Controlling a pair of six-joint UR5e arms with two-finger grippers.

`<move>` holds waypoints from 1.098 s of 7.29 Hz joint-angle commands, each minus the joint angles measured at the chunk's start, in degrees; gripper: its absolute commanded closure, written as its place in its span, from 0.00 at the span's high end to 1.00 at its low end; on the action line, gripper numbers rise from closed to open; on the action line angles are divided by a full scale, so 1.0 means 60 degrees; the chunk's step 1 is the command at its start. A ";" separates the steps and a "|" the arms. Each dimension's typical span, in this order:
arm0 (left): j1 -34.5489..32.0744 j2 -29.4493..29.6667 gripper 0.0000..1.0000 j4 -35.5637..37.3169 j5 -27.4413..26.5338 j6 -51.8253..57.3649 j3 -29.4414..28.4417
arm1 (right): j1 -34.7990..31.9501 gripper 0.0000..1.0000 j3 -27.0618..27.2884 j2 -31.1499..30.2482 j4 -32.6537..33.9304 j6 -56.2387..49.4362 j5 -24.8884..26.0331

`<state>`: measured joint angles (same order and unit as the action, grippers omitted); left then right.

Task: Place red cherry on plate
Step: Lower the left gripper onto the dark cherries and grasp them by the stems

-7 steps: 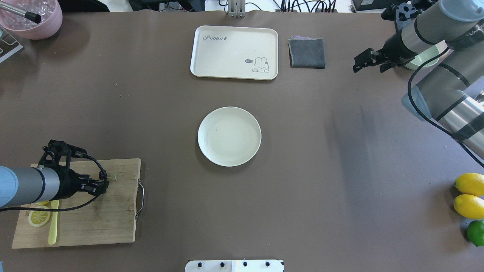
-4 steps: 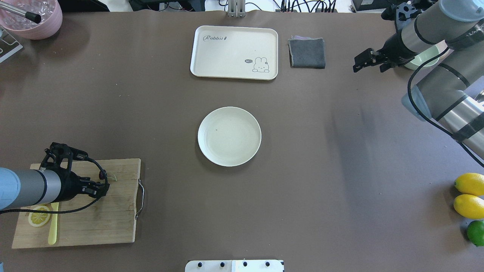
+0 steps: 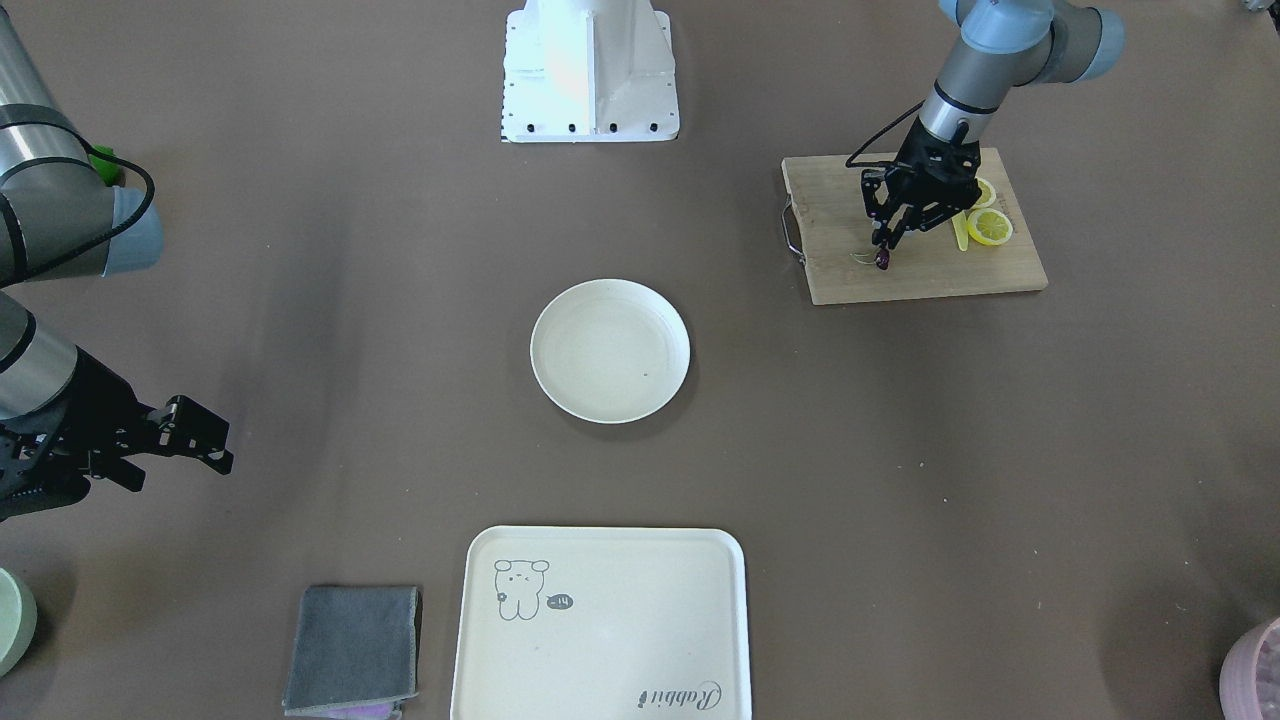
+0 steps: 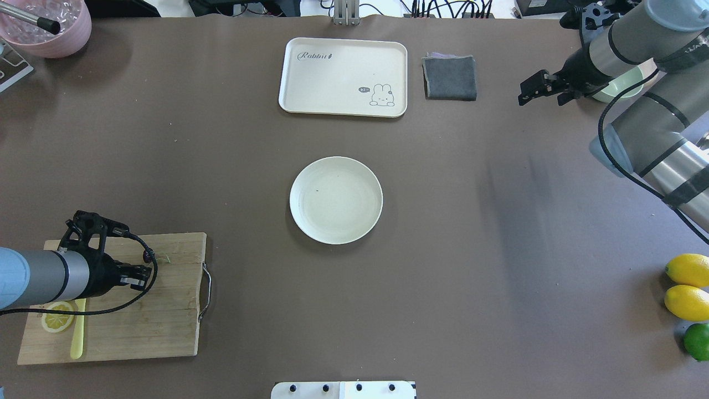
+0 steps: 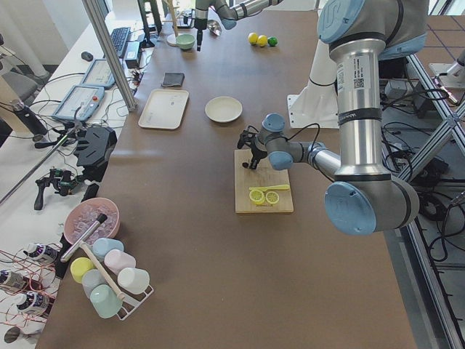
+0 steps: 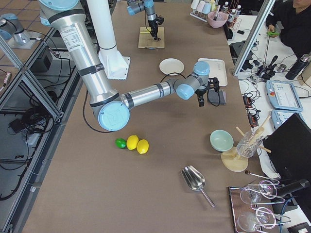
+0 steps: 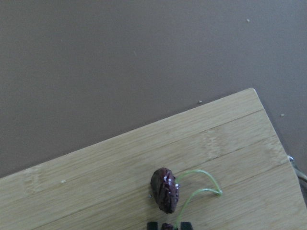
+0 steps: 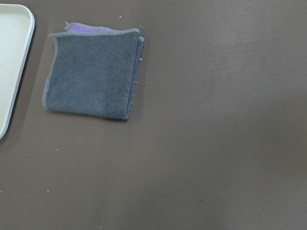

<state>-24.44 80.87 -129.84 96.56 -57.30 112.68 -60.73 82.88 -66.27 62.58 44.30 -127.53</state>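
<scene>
The red cherry (image 7: 164, 189), a dark maroon pair on a thin pale-green stem (image 7: 204, 184), is over the far half of the wooden cutting board (image 4: 166, 310). My left gripper (image 3: 883, 252) points down at the board and is shut on one cherry of the pair at its tips (image 7: 168, 226), while the other cherry shows just beyond them. In the overhead view the cherry (image 4: 148, 256) shows beside the left gripper (image 4: 147, 272). The round cream plate (image 4: 336, 200) lies bare at the table's middle, well apart. My right gripper (image 4: 523, 93) hovers open at the far right, holding nothing.
Lemon slices (image 4: 57, 317) and a yellow knife (image 4: 77, 332) lie on the board. A cream tray (image 4: 343, 76) and a grey cloth (image 4: 450, 77) sit at the back. A pale green dish (image 4: 626, 88), two lemons (image 4: 688, 270) and a lime (image 4: 697, 341) are at the right, and a pink bowl (image 4: 50, 27) is at the back left.
My left gripper has closed further over the board, and the cherry now shows beside its tips. The right arm has hardly moved.
</scene>
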 commanded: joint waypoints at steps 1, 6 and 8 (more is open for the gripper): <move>-0.0014 -0.0002 0.00 -0.0025 0.0005 -0.0030 -0.0001 | -0.0030 1.00 0.0000 0.0000 0.0000 0.0000 0.0000; -0.0849 0.0506 0.00 -0.0641 0.0034 -0.0059 0.0159 | -0.0162 1.00 0.0058 -0.0044 0.0000 0.0000 -0.0102; -0.0791 0.2520 0.00 -0.0437 0.0005 -0.1136 -0.0654 | -0.0162 1.00 0.0073 -0.0073 -0.0015 0.0014 -0.0102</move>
<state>-29.29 88.37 -133.09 96.70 -60.00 112.05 -61.69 83.27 -66.56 62.52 44.31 -128.14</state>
